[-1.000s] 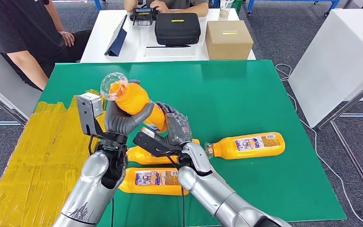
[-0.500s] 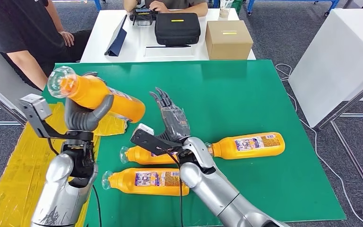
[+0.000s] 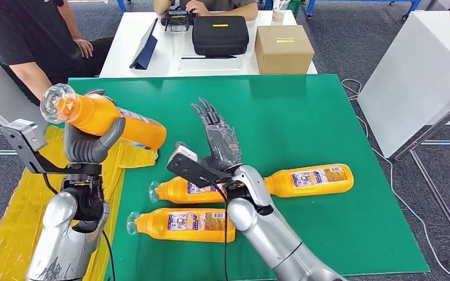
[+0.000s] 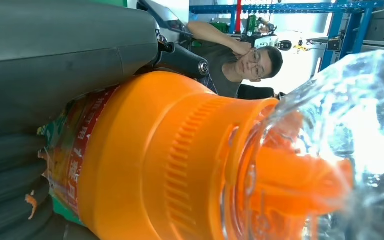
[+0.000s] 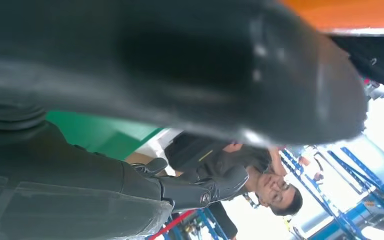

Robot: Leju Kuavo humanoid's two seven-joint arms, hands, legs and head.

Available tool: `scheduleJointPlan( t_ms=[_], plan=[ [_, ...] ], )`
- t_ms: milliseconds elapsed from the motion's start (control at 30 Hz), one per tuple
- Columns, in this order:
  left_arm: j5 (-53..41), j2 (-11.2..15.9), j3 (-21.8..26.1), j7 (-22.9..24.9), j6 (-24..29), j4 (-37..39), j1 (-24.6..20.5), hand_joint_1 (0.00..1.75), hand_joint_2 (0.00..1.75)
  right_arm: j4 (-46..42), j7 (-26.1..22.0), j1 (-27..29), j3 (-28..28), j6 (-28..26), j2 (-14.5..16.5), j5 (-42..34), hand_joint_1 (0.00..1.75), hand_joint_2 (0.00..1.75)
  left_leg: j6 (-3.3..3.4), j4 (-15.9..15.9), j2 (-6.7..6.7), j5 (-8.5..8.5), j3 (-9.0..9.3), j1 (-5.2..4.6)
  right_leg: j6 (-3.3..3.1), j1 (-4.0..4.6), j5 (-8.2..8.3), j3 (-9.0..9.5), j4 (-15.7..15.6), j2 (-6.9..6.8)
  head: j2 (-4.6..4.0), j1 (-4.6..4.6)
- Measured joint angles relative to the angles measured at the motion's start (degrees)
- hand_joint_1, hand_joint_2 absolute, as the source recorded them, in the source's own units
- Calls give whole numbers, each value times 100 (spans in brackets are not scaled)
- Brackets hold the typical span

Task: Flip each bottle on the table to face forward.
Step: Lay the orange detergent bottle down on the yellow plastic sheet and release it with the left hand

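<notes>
Nearest, a smooth orange bottle point(image 3: 181, 225) lies flat on the green table point(image 3: 304, 117). Two more bottles point(image 3: 190, 190) lie just behind it. The right hand point(image 3: 217, 143) is up, holding nothing, its dark fingers straight. The left hand point(image 3: 88, 146) grips a fourth bottle point(image 3: 102, 117) in the air by the yellow sheet point(image 3: 12, 216). Its clear round cap point(image 3: 55, 100) shines.

- The left hand point(image 3: 88, 146) holds an orange plastic juice bottle point(image 3: 102, 118) up in the air, over the left edge of the green table point(image 3: 304, 117).
- The right hand point(image 3: 218, 143) is in the middle, fingers apart, above the table.
- Three more orange juice bottles lie on the table: one near the front point(image 3: 181, 225), one behind it point(image 3: 181, 190), one to the right point(image 3: 307, 180).
- A white table point(image 3: 123, 50) stands behind, with a black case point(image 3: 220, 34) and, to its right, a brown cardboard box point(image 3: 283, 49) on it.
</notes>
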Motion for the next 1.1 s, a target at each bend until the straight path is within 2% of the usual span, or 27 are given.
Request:
scheduleJointPlan(
  t_ms=[267,333,433,533,667,1100],
  plan=[
    [-2382,258,155,203,672,-89,-178,175,175,-851,-3,289,-500,338,-8,313,0,0,0,0,1,0,0,2,0,2,0,-2,1,0,1,1],
    [-3533,331,172,389,920,-72,-192,175,175,-1022,-21,355,-610,379,-9,343,0,0,0,0,1,0,0,2,0,3,0,-2,1,0,1,1],
    [-5809,483,248,675,1247,76,-214,175,175,-1266,-75,441,-781,463,-31,348,0,0,0,0,2,0,1,1,0,2,0,-2,1,1,0,1],
    [-7011,614,381,727,1379,347,-229,175,175,-1426,-112,482,-910,525,-68,318,0,0,0,0,3,0,1,1,0,2,0,-2,1,1,0,1],
    [-7435,709,498,710,1465,633,-231,175,175,-1518,-128,494,-1000,538,-110,285,0,0,0,0,2,0,1,1,0,2,0,-2,1,1,0,2],
    [-7506,761,552,712,1496,878,-242,175,175,-1546,-131,497,-1079,539,-117,281,0,0,0,0,2,0,0,1,0,2,0,-3,1,1,0,1]
  ],
)
